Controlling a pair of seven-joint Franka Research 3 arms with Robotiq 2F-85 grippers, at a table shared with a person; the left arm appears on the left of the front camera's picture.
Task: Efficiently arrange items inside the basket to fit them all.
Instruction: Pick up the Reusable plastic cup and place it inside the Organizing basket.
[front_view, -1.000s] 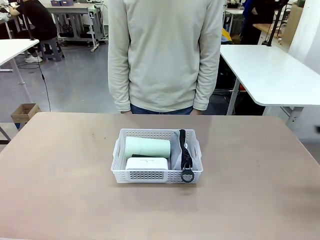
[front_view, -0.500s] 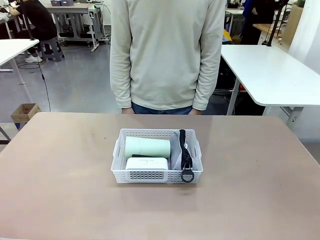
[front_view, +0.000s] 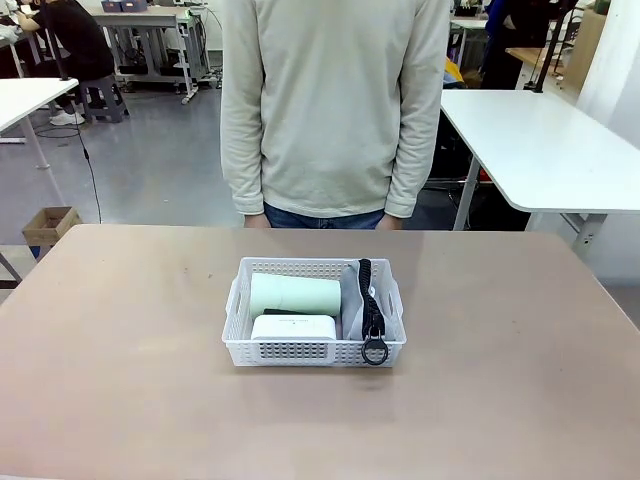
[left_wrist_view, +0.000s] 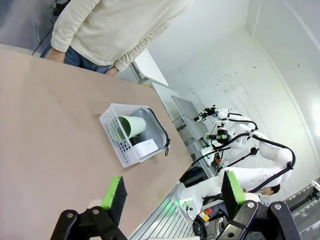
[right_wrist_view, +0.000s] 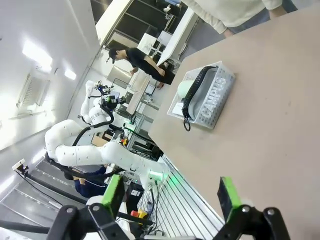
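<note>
Bare table (front_view: 120, 380) on every side of the basket (front_view: 313, 353), open to approach from left, right and near edge. Inside, little room: pale green cup (front_view: 295, 294) lying across the back, white box (front_view: 293, 327) in front of it, grey pouch (front_view: 352, 300) standing along the right wall, its black strap (front_view: 369, 300) and ring (front_view: 375, 352) draped over the near rim. Beyond the far edge, a person (front_view: 335, 105) standing close, arms down.
</note>
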